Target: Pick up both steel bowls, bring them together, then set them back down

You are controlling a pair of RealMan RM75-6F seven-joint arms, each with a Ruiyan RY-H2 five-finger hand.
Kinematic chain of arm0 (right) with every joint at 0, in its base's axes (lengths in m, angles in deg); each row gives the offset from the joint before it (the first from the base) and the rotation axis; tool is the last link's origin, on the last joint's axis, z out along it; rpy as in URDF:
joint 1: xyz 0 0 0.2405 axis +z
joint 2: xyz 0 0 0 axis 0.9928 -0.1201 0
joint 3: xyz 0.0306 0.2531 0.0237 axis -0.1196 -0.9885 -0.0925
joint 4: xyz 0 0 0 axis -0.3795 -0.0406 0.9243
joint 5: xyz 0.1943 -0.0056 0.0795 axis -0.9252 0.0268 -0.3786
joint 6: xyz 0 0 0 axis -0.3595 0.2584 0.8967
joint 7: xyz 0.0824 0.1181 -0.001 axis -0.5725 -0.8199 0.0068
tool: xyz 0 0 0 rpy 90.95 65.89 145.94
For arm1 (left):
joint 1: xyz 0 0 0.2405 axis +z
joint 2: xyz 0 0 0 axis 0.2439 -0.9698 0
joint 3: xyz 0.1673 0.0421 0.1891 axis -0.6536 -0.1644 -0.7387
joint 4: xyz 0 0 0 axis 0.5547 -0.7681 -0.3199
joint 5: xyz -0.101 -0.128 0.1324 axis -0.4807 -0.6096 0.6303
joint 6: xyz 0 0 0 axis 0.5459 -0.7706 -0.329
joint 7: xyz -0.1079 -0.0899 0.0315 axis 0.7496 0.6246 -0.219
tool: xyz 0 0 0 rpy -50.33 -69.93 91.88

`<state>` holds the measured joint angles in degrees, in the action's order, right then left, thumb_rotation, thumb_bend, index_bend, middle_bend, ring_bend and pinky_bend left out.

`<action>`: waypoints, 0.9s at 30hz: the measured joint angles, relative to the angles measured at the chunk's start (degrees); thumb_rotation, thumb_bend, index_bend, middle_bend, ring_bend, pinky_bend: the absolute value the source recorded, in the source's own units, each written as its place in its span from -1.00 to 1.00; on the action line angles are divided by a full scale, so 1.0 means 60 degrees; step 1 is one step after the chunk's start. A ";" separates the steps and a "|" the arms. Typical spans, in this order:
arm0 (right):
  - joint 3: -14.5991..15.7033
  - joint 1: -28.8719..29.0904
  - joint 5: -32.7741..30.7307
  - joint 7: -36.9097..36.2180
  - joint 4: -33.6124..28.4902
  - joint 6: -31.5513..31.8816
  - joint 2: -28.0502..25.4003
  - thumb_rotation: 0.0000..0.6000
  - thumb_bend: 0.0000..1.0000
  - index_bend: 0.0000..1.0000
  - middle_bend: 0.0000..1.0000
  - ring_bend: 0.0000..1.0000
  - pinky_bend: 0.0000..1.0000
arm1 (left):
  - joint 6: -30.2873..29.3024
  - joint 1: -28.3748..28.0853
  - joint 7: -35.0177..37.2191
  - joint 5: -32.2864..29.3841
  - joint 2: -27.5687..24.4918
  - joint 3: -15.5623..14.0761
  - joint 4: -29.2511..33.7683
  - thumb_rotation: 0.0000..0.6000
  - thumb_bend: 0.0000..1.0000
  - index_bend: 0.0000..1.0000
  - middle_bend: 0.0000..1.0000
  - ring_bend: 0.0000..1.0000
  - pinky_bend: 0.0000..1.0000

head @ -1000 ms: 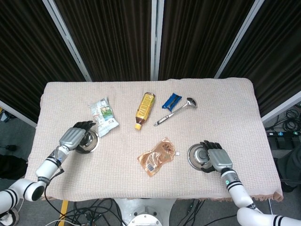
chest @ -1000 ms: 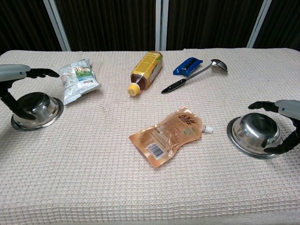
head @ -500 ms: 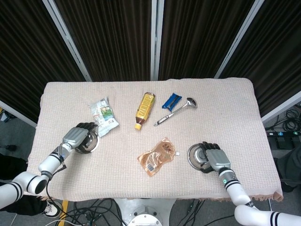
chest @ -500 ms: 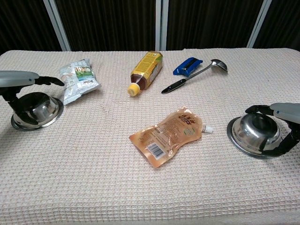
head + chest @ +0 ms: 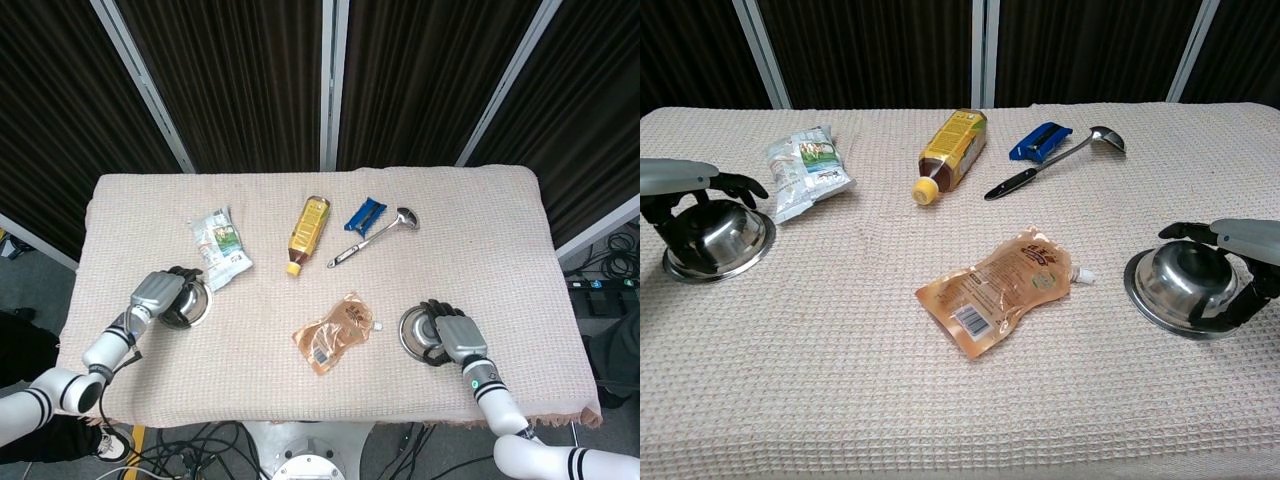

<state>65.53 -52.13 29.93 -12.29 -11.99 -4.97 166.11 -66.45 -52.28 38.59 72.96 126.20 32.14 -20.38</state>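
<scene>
The left hand (image 5: 685,190) cups the shiny steel bowl at nine o'clock (image 5: 725,235); the right hand (image 5: 1240,262) cups the upturned steel bowl at four o'clock (image 5: 1175,285); a real grip I cannot tell; smooth domes could slip out when lifted.

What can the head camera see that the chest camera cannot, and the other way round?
Only the head view shows both arms running back from the hands, the table's whole outline and the cables on the floor. Only the chest view shows the bowls side-on, upside down on their rims. Both share the left hand over the left bowl, the right hand over the right bowl, plus the bottle, ladle and orange pouch.
</scene>
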 measured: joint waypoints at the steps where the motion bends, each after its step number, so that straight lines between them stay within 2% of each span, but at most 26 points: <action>1: 0.0002 -0.0016 0.0062 0.0000 0.0028 0.0117 0.0054 1.00 -0.71 -0.79 -0.68 -0.80 -0.52 | -0.0093 0.0027 -0.0015 0.0000 0.0042 0.0002 -0.0041 1.00 -1.00 -0.55 -0.44 -0.53 -0.07; 4: 0.0023 -0.0062 0.0263 0.0022 0.0176 0.0414 0.0256 1.00 -0.69 -0.51 -0.55 -0.68 -0.43 | -0.0449 0.0135 -0.0048 0.0018 0.0184 0.0016 -0.0168 1.00 -1.00 -0.32 -0.21 -0.26 0.22; 6: 0.0030 -0.0070 0.0299 0.0069 0.0223 0.0509 0.0324 1.00 -0.69 -0.39 -0.52 -0.66 -0.41 | -0.0720 0.0229 -0.0044 0.0052 0.0280 0.0024 -0.0251 1.00 -1.00 -0.15 -0.10 -0.14 0.35; 11: -0.0004 -0.0081 0.0333 0.0123 0.0204 0.0703 0.0372 1.00 -0.66 -0.19 -0.43 -0.56 -0.32 | -0.1091 0.0413 0.0018 0.0163 0.0337 0.0006 -0.0297 1.00 -1.00 0.03 0.00 -0.04 0.43; 17: -0.0112 -0.0260 0.0761 -0.0330 0.0063 0.1063 0.0243 1.00 -0.62 -0.12 -0.37 -0.50 -0.25 | -0.1712 0.0556 0.0068 0.0310 0.0061 0.0105 0.0189 1.00 -1.00 0.08 0.06 0.00 0.45; 23: -0.0317 -0.0600 0.2022 -0.1938 0.0014 0.1542 0.0008 1.00 -0.64 -0.11 -0.36 -0.50 -0.24 | -0.3145 0.0804 0.0213 0.0645 -0.0265 0.0453 0.0895 1.00 -1.00 0.08 0.08 0.01 0.45; 27: -0.0624 -0.0863 0.3286 -0.4119 0.0488 0.2350 0.0218 1.00 -0.66 -0.11 -0.36 -0.50 -0.24 | -0.4830 0.1102 0.1018 0.0963 -0.0165 0.0884 0.1334 1.00 -1.00 0.08 0.10 0.02 0.42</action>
<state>61.79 -57.31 49.65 -37.00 -9.07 9.14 167.42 -95.43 -45.67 44.70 78.73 125.21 37.44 -12.38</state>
